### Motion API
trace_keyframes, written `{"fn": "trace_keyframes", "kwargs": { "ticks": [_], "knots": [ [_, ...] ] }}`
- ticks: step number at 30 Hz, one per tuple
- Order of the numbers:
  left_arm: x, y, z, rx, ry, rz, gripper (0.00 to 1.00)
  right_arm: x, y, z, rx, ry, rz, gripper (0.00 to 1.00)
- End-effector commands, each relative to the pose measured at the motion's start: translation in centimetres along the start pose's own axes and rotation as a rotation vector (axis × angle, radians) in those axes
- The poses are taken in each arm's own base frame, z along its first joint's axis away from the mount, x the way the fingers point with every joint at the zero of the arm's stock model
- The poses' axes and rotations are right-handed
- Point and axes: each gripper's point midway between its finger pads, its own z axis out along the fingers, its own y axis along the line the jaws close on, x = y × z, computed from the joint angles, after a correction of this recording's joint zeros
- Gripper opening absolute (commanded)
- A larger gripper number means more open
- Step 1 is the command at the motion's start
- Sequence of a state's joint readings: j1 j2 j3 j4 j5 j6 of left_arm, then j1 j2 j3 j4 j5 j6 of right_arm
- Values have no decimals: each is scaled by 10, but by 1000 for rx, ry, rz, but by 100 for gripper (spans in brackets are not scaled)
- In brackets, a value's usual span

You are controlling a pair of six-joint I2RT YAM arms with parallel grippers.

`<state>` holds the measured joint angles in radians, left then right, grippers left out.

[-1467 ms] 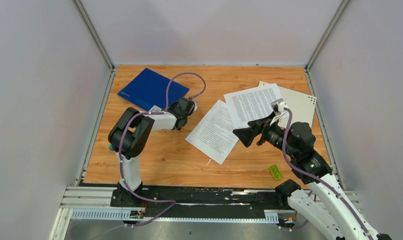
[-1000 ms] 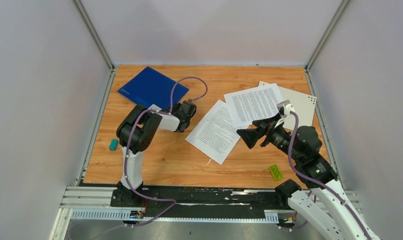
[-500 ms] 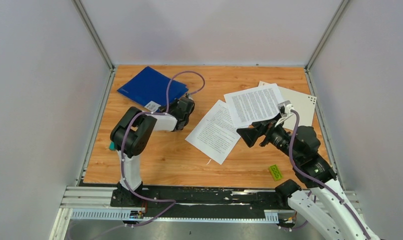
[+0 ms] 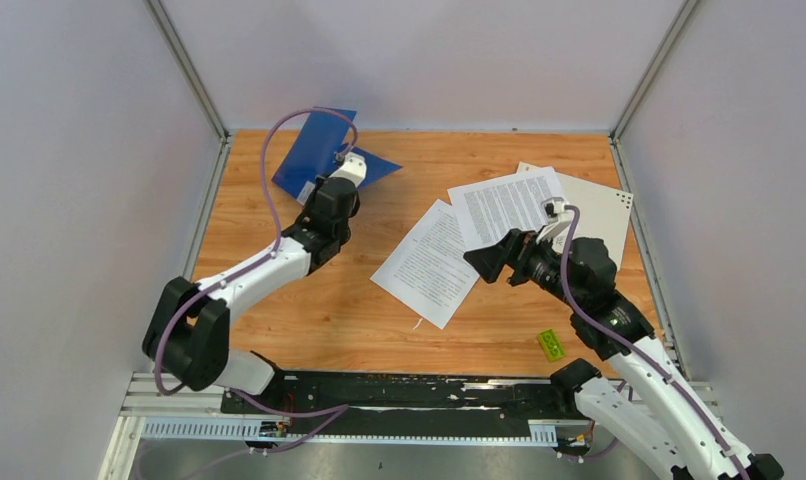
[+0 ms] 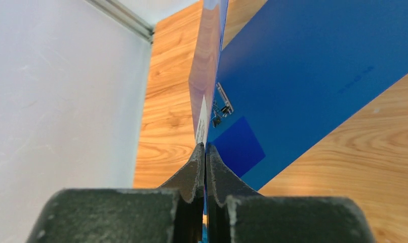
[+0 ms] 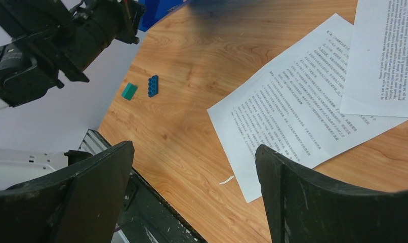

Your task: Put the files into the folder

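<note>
Opening folder point(image 4: 314, 160): left jaws clamped on its raised cover; right jaws wide apart over files point(image 4: 429, 262). Next: pinch a sheet edge.

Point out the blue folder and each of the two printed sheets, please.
blue folder point(image 4: 319, 152): top view, on its lifted cover.
nearer printed sheet point(image 4: 427, 265): top view, middle of its text.
farther printed sheet point(image 4: 499, 208): top view, middle of its uncovered part.
</note>
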<state>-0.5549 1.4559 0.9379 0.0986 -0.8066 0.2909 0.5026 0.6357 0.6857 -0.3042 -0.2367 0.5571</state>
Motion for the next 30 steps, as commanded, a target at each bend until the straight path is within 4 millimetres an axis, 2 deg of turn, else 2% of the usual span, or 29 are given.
{"fn": "trace_keyframes", "kwargs": {
  "ticks": [1, 4, 11, 15, 20, 24, 30],
  "knots": [
    [-22, -9, -27, 143, -100, -248, 0, -14, 10, 6, -40, -57, 42, 91],
    [-27, -9, -44, 213, -144, -350, 0, -12, 7, 13, -32, -47, 65, 90],
    [-22, -13, -70, 324, -178, -501, 0, -11, 4, 44, -27, -6, 151, 88],
    [-14, -20, -81, 385, -183, -568, 0, -10, -4, 70, 21, 23, 258, 87],
    [-6, -17, -90, 401, -192, -606, 0, -10, -28, 109, 175, 82, 376, 91],
    [-5, -14, -100, 424, -213, -646, 0, -11, -38, 139, 227, 106, 433, 92],
    [1, -7, -110, 430, -238, -709, 0, -1, -58, 176, 272, 149, 479, 87]
  ]
}}
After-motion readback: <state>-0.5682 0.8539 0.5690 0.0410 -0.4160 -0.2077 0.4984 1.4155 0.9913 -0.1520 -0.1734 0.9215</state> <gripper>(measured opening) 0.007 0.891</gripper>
